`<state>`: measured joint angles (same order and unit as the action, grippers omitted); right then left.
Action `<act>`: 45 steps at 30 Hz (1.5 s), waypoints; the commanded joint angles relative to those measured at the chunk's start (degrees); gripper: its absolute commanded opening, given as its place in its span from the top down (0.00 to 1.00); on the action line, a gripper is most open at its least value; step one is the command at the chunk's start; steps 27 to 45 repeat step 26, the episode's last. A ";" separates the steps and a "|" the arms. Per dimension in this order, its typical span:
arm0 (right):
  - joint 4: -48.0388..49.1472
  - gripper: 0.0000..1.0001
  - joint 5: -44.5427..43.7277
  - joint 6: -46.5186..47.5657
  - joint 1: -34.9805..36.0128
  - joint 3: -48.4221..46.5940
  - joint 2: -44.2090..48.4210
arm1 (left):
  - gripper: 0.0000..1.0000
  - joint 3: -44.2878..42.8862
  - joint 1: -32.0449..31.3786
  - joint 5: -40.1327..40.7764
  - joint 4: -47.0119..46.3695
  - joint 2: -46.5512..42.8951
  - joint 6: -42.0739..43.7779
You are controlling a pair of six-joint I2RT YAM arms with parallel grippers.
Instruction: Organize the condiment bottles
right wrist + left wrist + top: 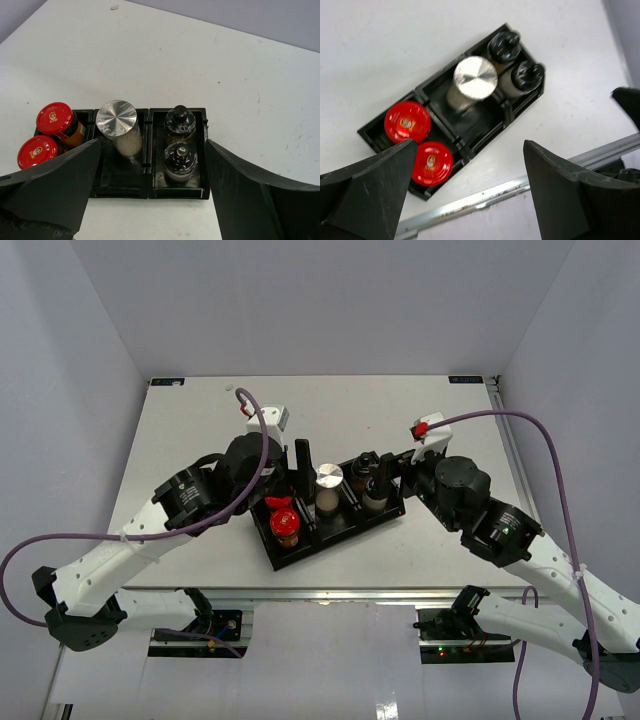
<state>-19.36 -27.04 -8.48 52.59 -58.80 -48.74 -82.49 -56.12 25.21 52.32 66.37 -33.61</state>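
Condiment bottles [117,137], all five, stand inside the black tray [335,538], which lies slantwise at the middle of the surface [200,430], its left end nearer than its right. At the left, the left hand [469,143] hovers above the tray with its fingers spread wide and nothing between them. Below it, the left compartment holds the two red-lidded jars [407,122], packed side by side. The middle compartment holds the silver-lidded jar [475,77] alone at its far end. The right compartment holds the two black-capped shakers [179,120], one behind the other. At the right, the right hand [153,142] faces the tray from the near side, its fingers also apart and empty. The sorting looks essentially done, so the main risk is likely a careless exit. A finger dipping low could catch a lid and tip a jar against its neighbour. A sideways brush could also shove the tray, which seems only to rest loose. With both hands crowding one small tray, the arms might clip each other too. The surface is plain white and faintly scuffed, with a metal rail [470,200] along its near edge. Pale lavender walls [320,300] enclose it on three sides, and purple cables [555,470] loop from both arms.
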 commanded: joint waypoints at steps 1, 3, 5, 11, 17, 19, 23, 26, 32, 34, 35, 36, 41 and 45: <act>-1.83 0.10 -0.76 -3.91 -0.20 -3.39 1.32 | 0.02 1.10 -0.31 -0.36 -10.77 -4.36 4.84; -1.98 0.10 -1.05 -3.99 -0.20 -2.87 1.92 | 0.02 3.72 -0.31 -1.93 -16.39 -7.50 5.74; -2.58 0.10 -2.17 -4.29 -0.20 -2.38 2.49 | 0.02 6.32 -0.31 -2.89 -19.52 -9.79 6.34; -2.62 0.10 -3.63 -5.05 -0.20 -1.06 4.69 | 0.02 9.53 -0.22 -2.19 -20.08 -11.62 6.63; -1.58 0.10 -3.92 -5.30 -0.20 -0.44 6.20 | 0.02 11.67 -0.31 -2.18 -19.30 -12.10 6.30; -1.57 0.10 -3.94 -5.27 -0.20 -0.44 6.54 | 0.02 12.42 -0.26 -2.14 -19.49 -12.57 6.23; -1.31 0.10 -3.81 -5.14 -0.19 -0.44 6.96 | 0.02 13.28 -0.31 -1.82 -19.61 -13.57 5.77; -1.44 0.10 -4.09 -5.20 -0.15 -0.49 6.96 | 0.02 13.44 -0.31 -1.83 -19.47 -13.95 5.75; -1.44 0.10 -4.09 -5.20 -0.15 -0.49 6.96 | 0.02 13.44 -0.31 -1.83 -19.47 -13.95 5.75; -1.44 0.10 -4.09 -5.20 -0.15 -0.49 6.96 | 0.02 13.44 -0.31 -1.83 -19.47 -13.95 5.75; -1.44 0.10 -4.09 -5.20 -0.15 -0.49 6.96 | 0.02 13.44 -0.31 -1.83 -19.47 -13.95 5.75; -1.44 0.10 -4.09 -5.20 -0.15 -0.49 6.96 | 0.02 13.44 -0.31 -1.83 -19.47 -13.95 5.75; -1.44 0.10 -4.09 -5.20 -0.15 -0.49 6.96 | 0.02 13.44 -0.31 -1.83 -19.47 -13.95 5.75; -1.44 0.10 -4.09 -5.20 -0.15 -0.49 6.96 | 0.02 13.44 -0.31 -1.83 -19.47 -13.95 5.75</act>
